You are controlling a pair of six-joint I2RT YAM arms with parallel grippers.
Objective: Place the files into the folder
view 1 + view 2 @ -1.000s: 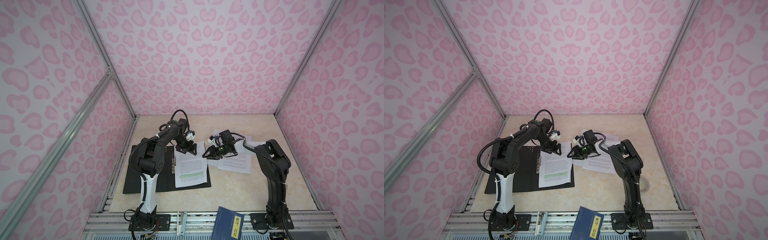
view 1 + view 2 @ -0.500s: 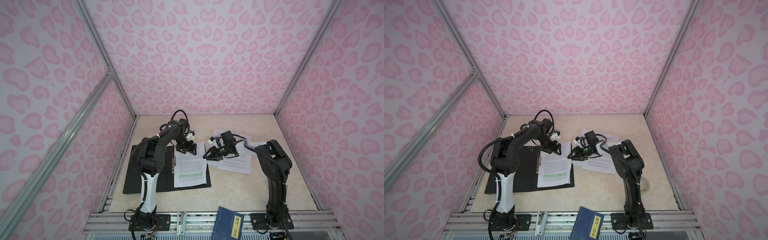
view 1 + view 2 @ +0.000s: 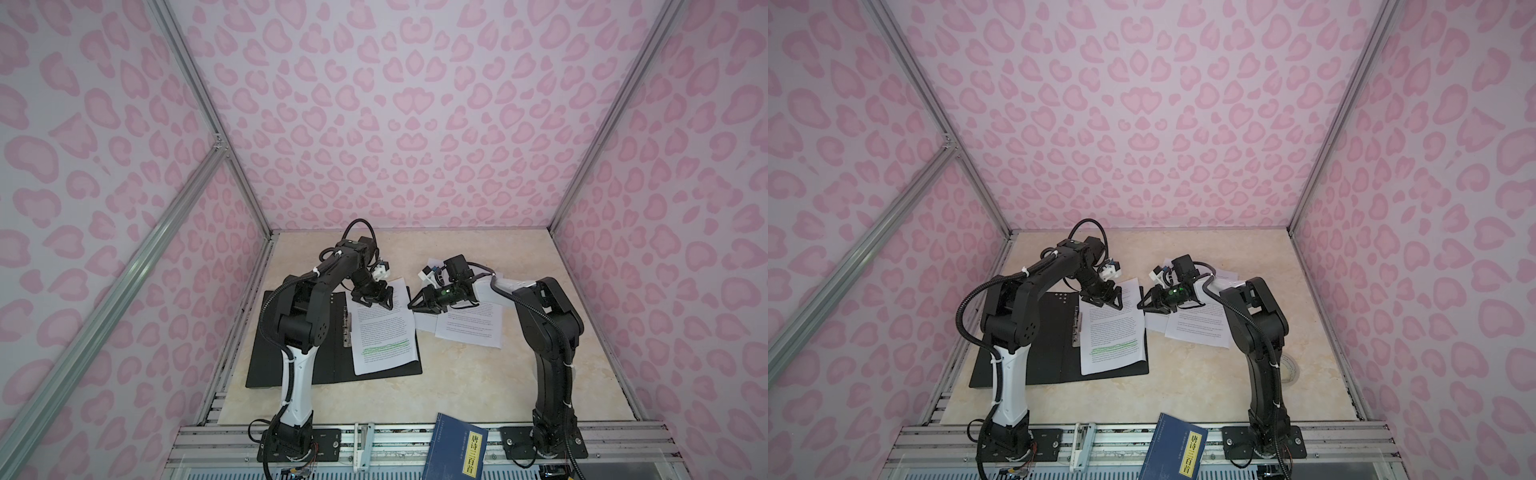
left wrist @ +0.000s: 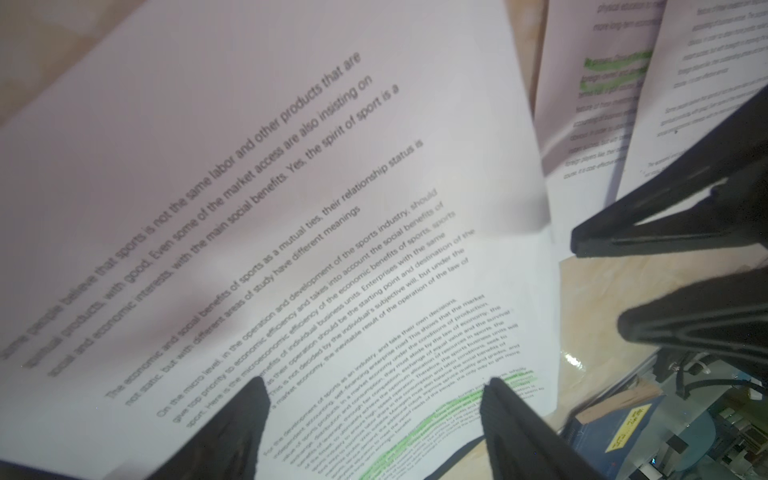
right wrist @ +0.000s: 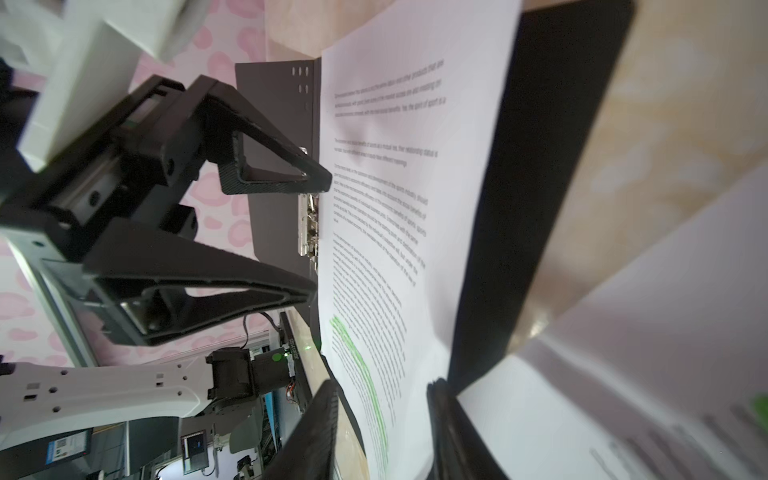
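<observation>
left gripper (image 3: pixel 373 304) hangs spread wide, gripping nothing, right above the top end of a printed sheet (image 3: pixel 382 338) lying on the open black folder (image 3: pixel 328 365). right gripper (image 3: pixel 412 306) sits just off that sheet's side edge, jaws partly apart and empty; two more sheets (image 3: pixel 469 328) lie beneath and behind it.

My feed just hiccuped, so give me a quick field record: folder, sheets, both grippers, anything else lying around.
folder: open flat on the table, left side, black inside up
filed sheet: one, on the folder's right half
clip: at the spine, beside that sheet
loose sheets: two, overlapping on the table right of the folder
left gripper: open, over the filed sheet's far end
right gripper: jaws apart, nothing held, between filed and loose sheets
book: blue, at the front rail
</observation>
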